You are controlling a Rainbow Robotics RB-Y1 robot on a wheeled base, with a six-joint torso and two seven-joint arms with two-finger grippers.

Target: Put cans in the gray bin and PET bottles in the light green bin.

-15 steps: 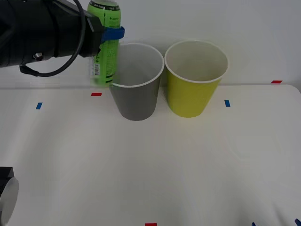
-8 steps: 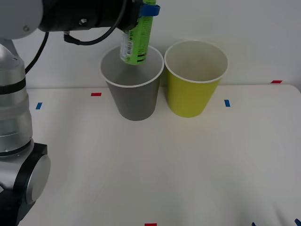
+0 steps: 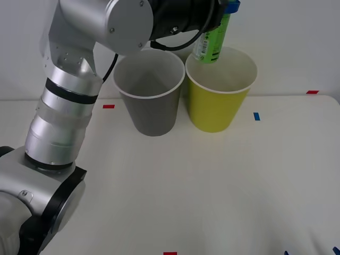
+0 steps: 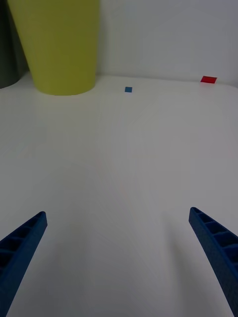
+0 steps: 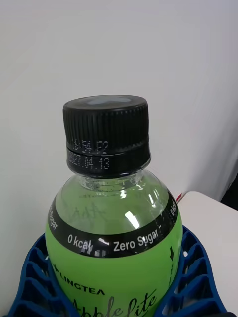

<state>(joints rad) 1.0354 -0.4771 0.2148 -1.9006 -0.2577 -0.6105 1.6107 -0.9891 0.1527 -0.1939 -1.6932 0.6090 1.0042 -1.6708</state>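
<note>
Jaws of the left gripper [image 3: 229,7] clamp the PET bottle [image 3: 212,40] above the light green bin [image 3: 218,106].

The left arm [image 3: 69,106] is built of rounded silver-grey metallic segments joined by black bands, with a black forearm section, small screws in the silver housing and a thin black cable looping beneath it. Its left end effector [image 5: 106,297] has blue ribbed lattice fingers. The right end effector [image 4: 119,252] shows two blue ribbed fingers tapering to points.
</note>
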